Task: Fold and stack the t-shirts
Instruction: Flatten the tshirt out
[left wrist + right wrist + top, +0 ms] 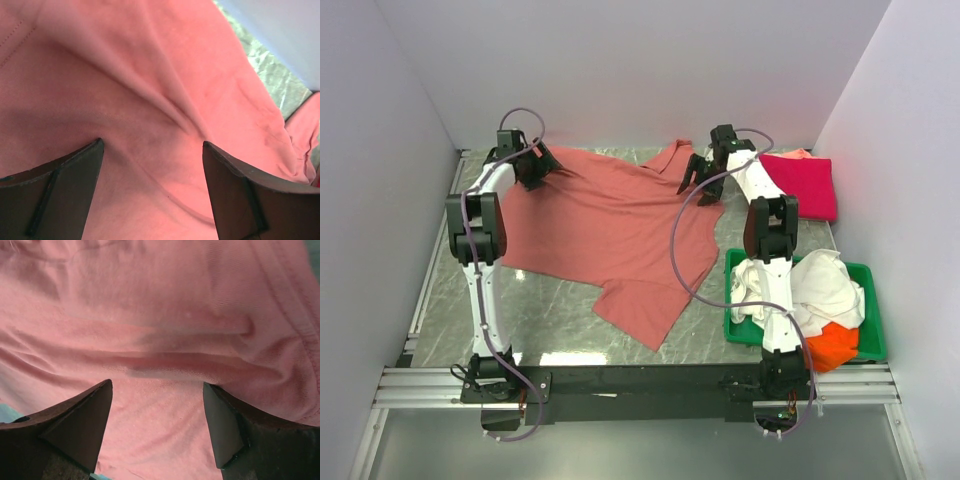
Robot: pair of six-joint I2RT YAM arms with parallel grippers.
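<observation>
Salmon-red cotton fills most of the scene: a large, dusty short-sleeved t-shirt lies spread but rumpled on the grey marbled tabletop, with one flap reaching toward the near edge. The left hand hangs over its far left corner and the right hand over its far right part. In both wrist views the jaws stand wide apart with only creased cloth below them and nothing pinched.

A folded bright crimson-pink t-shirt sits just beside the right hand. Crumpled white t-shirts and an orange t-shirt wait in the green plastic tray at the near right.

The step in hand looks like taking hold of the far edge. To do it well, each hand should come down on a raised ridge or the hem itself, not on flat cloth. Both should close together, and the lift should stay level so the shirt pulls taut rather than bunching. The right hand should also keep clear of the crimson stack.
</observation>
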